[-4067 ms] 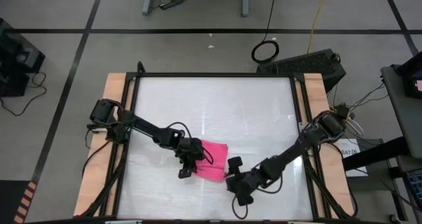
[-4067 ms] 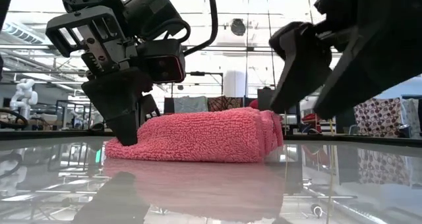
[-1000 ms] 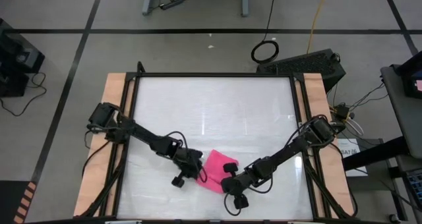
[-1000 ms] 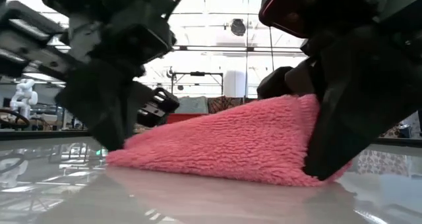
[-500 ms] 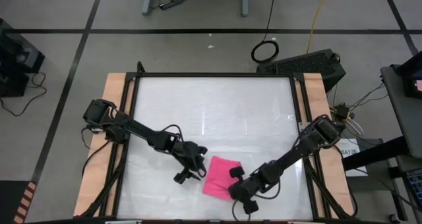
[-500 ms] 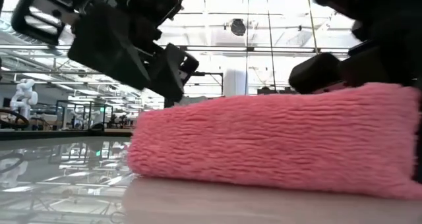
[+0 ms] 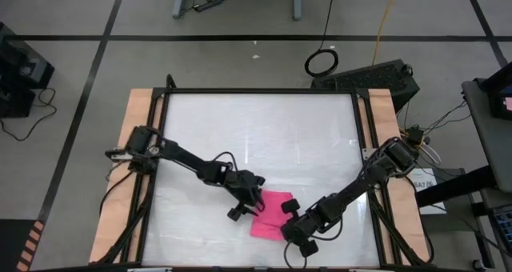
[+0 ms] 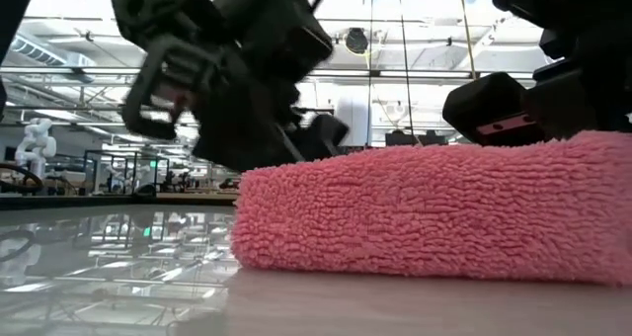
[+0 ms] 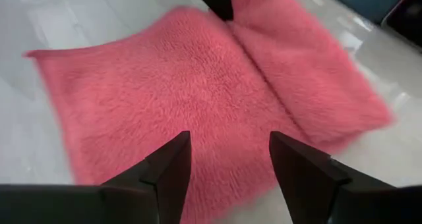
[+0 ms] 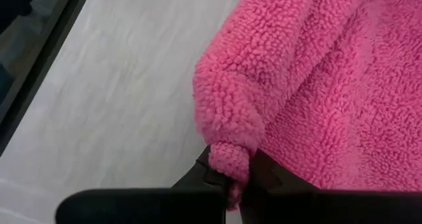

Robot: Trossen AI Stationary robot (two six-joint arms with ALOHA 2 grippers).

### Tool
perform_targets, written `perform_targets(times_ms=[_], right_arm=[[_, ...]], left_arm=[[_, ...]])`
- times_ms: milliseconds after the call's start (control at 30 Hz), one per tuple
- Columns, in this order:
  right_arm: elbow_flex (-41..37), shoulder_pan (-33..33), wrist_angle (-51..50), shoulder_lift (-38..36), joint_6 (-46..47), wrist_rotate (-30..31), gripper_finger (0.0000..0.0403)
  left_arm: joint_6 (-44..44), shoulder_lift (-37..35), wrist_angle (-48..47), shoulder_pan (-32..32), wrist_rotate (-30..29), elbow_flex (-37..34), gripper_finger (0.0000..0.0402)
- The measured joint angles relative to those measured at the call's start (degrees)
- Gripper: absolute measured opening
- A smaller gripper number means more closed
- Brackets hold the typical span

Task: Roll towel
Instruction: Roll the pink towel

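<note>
From overhead I see the towel (image 7: pixel 270 215) lying near the front edge of the table (image 7: pixel 256 136), a small pink patch on the white top. My left gripper (image 7: pixel 250 198) sits at its left edge. My right gripper (image 7: pixel 290 221) is at the towel's right edge, the arm running back toward the table's right side.

No writing, labels, brands or numbers to read clearly anywhere here. A white tag beside the counter's (image 7: pixel 382 120) right edge carries dark marks, but they are too small to make out.
</note>
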Motion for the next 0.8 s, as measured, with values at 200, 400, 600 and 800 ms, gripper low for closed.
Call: perform_targets(times_ms=[200, 400, 600, 800], right_arm=[[0.0, -0.2, -0.2, 0.0, 0.2, 0.5, 0.0004], [0.1, -2.5, -1.0, 0.0, -0.2, 5.7, 0.0004], [0.1, -7.9, -1.6, 0.0, 0.5, 8.4, 0.003], [0.1, -12.2, -1.7, 0.0, -0.3, 8.4, 0.0069]], left_arm=[[3.0, 3.8, -8.3, 1.3, 0.2, 3.8, 0.021], [4.2, 2.3, -18.8, 5.1, -0.3, 4.3, 0.0187], [7.8, -1.1, -27.8, 8.7, -4.6, 3.9, 0.0156], [9.0, -3.3, -32.1, 13.1, -6.2, 3.1, 0.0153]])
